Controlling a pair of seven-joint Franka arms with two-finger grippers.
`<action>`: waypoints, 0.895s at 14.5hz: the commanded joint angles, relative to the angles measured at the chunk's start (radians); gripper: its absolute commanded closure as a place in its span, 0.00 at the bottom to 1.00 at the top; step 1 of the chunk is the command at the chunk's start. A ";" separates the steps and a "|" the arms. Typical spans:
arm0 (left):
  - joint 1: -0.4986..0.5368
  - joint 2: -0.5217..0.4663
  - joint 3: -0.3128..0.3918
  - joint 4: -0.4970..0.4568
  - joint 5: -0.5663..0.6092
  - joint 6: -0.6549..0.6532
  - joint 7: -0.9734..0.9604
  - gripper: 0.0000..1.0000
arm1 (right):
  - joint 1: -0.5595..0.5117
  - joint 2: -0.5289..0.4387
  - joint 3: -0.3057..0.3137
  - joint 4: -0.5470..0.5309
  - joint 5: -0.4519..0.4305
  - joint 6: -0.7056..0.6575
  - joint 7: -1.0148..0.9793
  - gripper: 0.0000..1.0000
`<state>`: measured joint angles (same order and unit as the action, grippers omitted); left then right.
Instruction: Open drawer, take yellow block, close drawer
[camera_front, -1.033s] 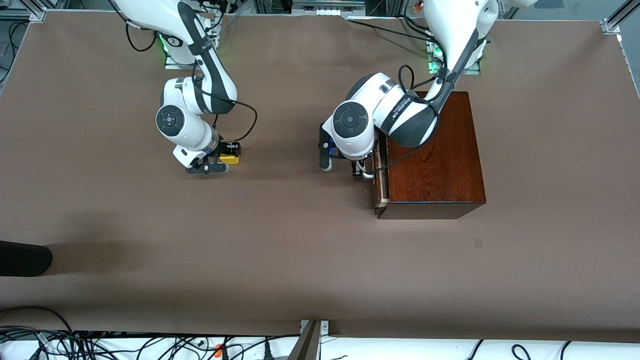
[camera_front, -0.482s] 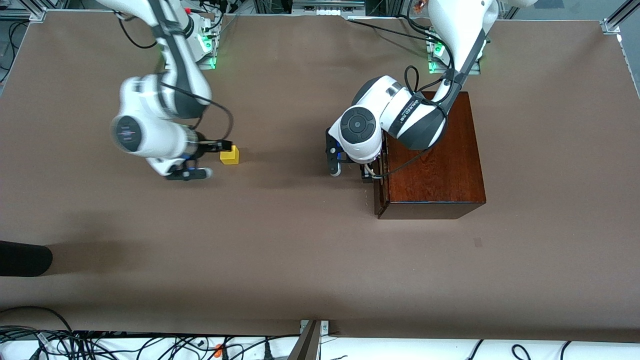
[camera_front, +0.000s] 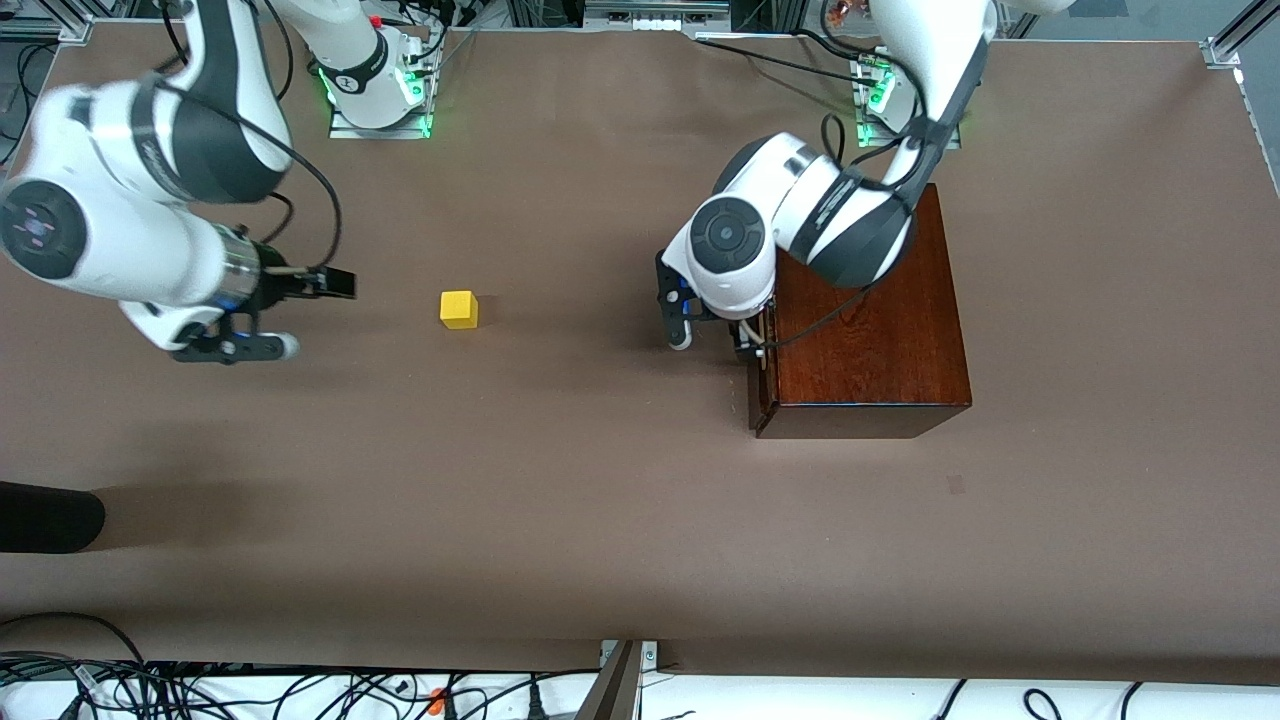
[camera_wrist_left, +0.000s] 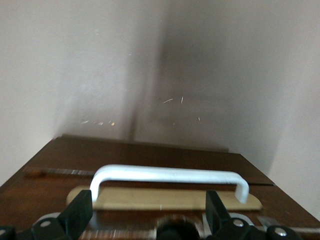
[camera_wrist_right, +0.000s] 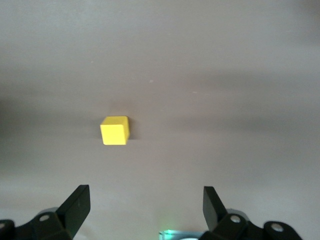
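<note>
The yellow block (camera_front: 459, 309) sits alone on the brown table, and shows in the right wrist view (camera_wrist_right: 115, 130). My right gripper (camera_front: 290, 315) is open and empty, well apart from the block toward the right arm's end of the table (camera_wrist_right: 144, 192). The dark reddish-brown wooden box (camera_front: 870, 330) stands toward the left arm's end. Its drawer (camera_wrist_left: 165, 198) looks pushed in, about flush with the box face. My left gripper (camera_front: 748, 350) is open in front of the drawer (camera_wrist_left: 147, 200), its fingers on either side of the white handle (camera_wrist_left: 170, 175), not closed on it.
A dark rounded object (camera_front: 45, 517) lies at the table's edge near the right arm's end, nearer the front camera. Cables run along the edge nearest the front camera. Open brown table surrounds the block.
The right gripper let go of the block and drew far back toward its end of the table. The left gripper pushed the protruding drawer into the box.
</note>
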<state>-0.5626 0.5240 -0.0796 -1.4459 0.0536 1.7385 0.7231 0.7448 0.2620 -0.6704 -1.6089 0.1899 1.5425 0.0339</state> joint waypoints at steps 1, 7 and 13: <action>0.042 -0.116 -0.006 -0.011 -0.059 -0.088 -0.108 0.00 | -0.001 -0.064 -0.047 0.024 -0.050 -0.061 -0.005 0.00; 0.234 -0.225 -0.009 0.002 -0.084 -0.224 -0.143 0.00 | 0.001 -0.220 -0.047 0.017 -0.176 -0.088 0.003 0.00; 0.358 -0.304 0.037 0.065 -0.057 -0.339 -0.324 0.00 | -0.192 -0.262 0.120 0.004 -0.198 -0.078 0.006 0.00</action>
<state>-0.2319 0.2508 -0.0512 -1.4001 -0.0116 1.4228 0.4972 0.6933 0.0378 -0.6888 -1.5834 0.0113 1.4621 0.0337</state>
